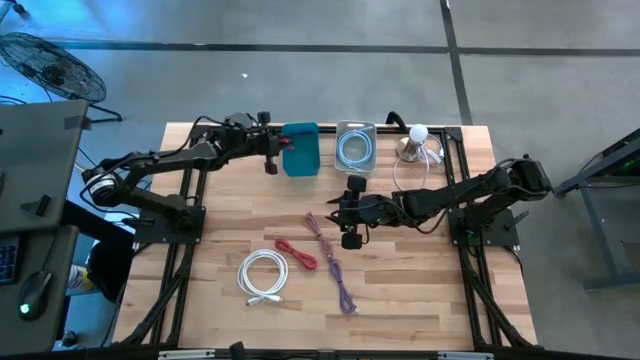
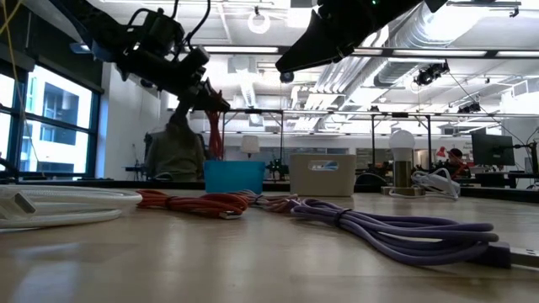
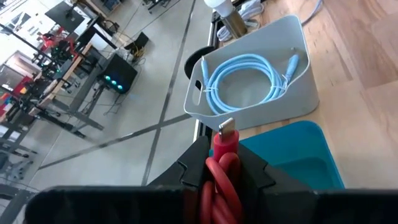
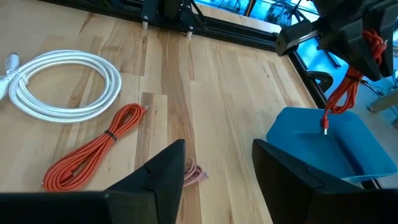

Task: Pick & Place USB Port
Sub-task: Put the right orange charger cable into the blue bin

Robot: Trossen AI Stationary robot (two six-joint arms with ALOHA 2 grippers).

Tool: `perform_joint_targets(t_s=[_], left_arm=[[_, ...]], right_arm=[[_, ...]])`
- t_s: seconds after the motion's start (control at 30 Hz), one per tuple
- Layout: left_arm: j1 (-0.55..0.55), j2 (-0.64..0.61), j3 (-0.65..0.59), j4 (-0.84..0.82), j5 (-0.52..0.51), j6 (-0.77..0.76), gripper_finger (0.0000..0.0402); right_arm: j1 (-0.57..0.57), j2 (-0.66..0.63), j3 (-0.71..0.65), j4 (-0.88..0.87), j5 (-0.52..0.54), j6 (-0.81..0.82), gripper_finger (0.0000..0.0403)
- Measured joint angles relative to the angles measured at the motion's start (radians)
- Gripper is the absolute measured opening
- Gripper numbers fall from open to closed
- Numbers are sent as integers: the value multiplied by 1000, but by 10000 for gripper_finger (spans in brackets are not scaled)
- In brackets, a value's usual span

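1. I have the left gripper held above the counter toward 12 o'clock, just over the open blue plastic bin.
2. Its fingers are pinched tight on a coiled red USB cable; in the left wrist view the silver plug sticks out past the fingertips, and in the right wrist view a loose end dangles down to the bin's mouth.
3. Right beside the blue bin, on its 3 o'clock side, sits a pale grey plastic bin with a light-blue coiled cable lying inside.
4. The right gripper is near the middle of the wooden counter, jaws spread wide with nothing between them.
5. Directly under and beside that gripper is the near end of a line of two bundled cables, a pink one and then a purple one, which runs off toward 6 o'clock.
6. An orange-red coiled cable lies flat at roughly 7 o'clock from the counter's centre, apart from both grippers.
7. A white coiled cable lies just beyond it, further toward 7 o'clock.
8. At 1 o'clock, past the grey bin, a small lamp with a white round bulb stands on the counter with a white cord looped by it.
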Motion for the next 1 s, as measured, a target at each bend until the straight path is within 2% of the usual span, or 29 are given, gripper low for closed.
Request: perform_joint_targets(t_s=[0.27,0.6,0.73,0.9,1.0], left_arm=[[-1,1,0,-45,-19,25,57],[-4,1,0,-43,-25,-9,157],[-18,1,0,25,-37,-17,188],[-37,31,26,66,-15,-26,193],[-48,97,63,62,-11,-28,191]], right_arm=[[0,0,0,0,0,0,176],[0,0,0,0,-26,2,172],[0,0,0,1,-27,4,172],[0,0,0,1,-27,4,169],[0,0,0,0,-27,16,167]])
